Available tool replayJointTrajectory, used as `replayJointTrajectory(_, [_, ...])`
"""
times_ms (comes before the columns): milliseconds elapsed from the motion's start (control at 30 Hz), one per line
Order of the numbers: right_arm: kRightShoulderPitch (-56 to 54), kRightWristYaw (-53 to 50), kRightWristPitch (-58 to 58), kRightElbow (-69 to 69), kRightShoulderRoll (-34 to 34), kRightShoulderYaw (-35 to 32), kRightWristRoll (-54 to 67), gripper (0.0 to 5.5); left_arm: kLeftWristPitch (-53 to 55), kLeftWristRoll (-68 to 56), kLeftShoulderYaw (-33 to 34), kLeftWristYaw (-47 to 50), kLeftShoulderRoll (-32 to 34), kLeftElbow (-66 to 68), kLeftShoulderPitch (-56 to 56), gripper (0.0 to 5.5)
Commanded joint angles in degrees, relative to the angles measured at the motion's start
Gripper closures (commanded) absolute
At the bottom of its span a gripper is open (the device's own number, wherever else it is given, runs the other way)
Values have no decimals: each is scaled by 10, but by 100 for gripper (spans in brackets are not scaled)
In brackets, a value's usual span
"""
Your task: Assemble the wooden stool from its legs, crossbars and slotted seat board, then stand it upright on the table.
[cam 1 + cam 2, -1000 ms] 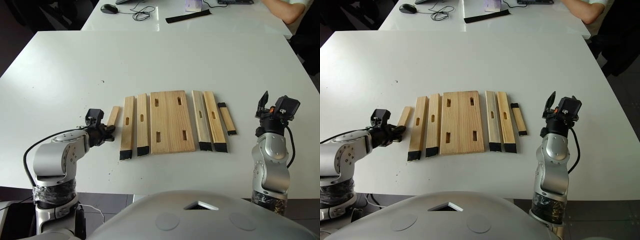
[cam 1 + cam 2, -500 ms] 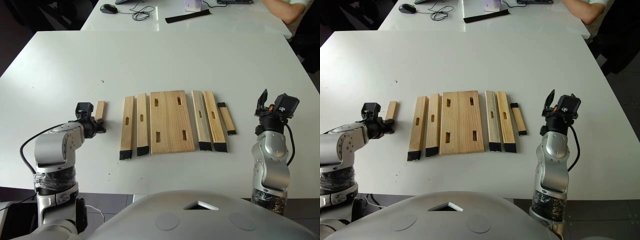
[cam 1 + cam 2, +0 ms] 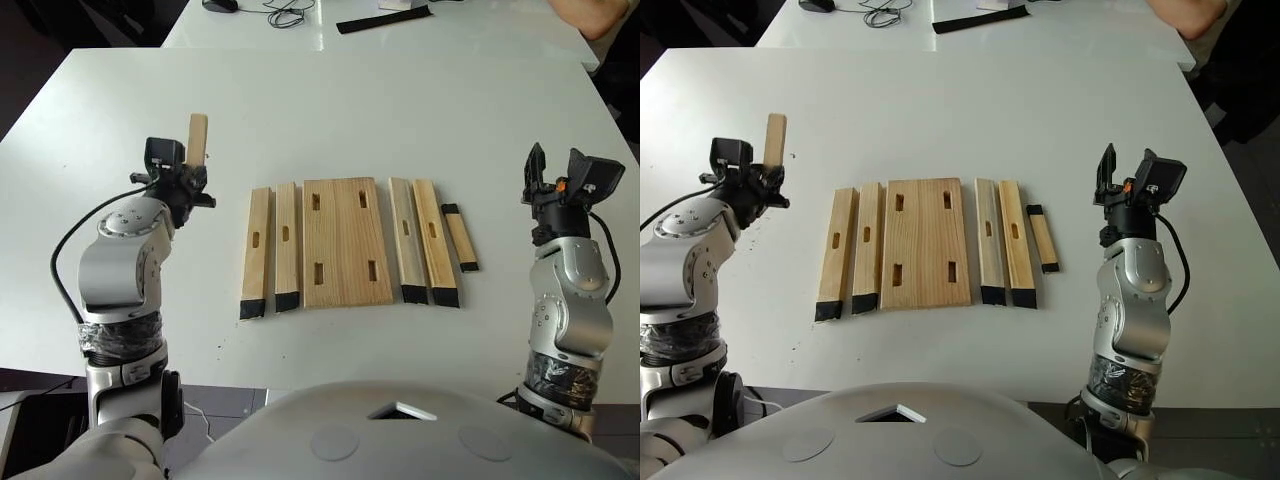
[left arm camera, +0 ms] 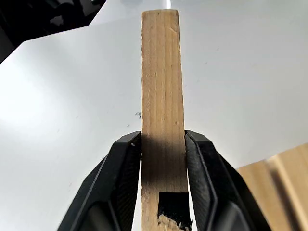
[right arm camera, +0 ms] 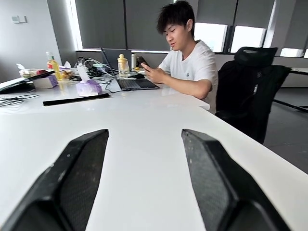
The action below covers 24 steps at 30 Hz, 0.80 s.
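The slotted seat board (image 3: 345,242) lies flat mid-table. Two legs with black tips (image 3: 270,250) lie on its left, two more legs (image 3: 419,240) on its right, and a short crossbar (image 3: 460,238) lies past those. My left gripper (image 3: 186,182) is raised above the table's left side, shut on a second short crossbar (image 3: 197,138) that stands upright; in the left wrist view the bar (image 4: 162,115) sits squeezed between both fingers (image 4: 126,178). My right gripper (image 3: 552,180) is held up at the right of the parts, open, with nothing between its fingers (image 5: 82,178).
A second white table (image 3: 300,25) stands behind, carrying cables and a black strip (image 3: 382,19). A seated person shows far off in the right wrist view. Bare table (image 3: 400,120) lies beyond the parts and at both sides.
My left gripper has lifted the short crossbar off the table, carried it left and up, and turned it upright. The head camera has shifted. The right gripper stays open and raised.
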Motion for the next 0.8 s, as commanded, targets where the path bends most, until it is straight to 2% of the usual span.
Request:
replayJointTrajectory(33, [-54, 86, 96, 7, -63, -47, 141, 268, -54, -96, -6, -94, -36, 16, -95, 417])
replayJointTrajectory(200, [-103, 240, 221, -15, -168, -25, 303, 268, -59, -212, -7, -162, -79, 16, -138, 417])
replayJointTrajectory(333, [-140, 329, 279, -43, -228, -1, 399, 268, -99, -200, -40, -162, -97, 26, -124, 417])
replayJointTrajectory(433, [-168, 371, 302, -43, -261, 17, 436, 268, -84, -244, -56, -182, -107, 0, -102, 417])
replayJointTrajectory(600, [-168, 437, 335, -62, -309, 36, 489, 268, -54, -336, -81, -285, -65, -46, -57, 417])
replayJointTrajectory(800, [-163, 450, 365, -60, -335, 35, 547, 268, -52, -397, -73, -299, -53, -66, -51, 417])
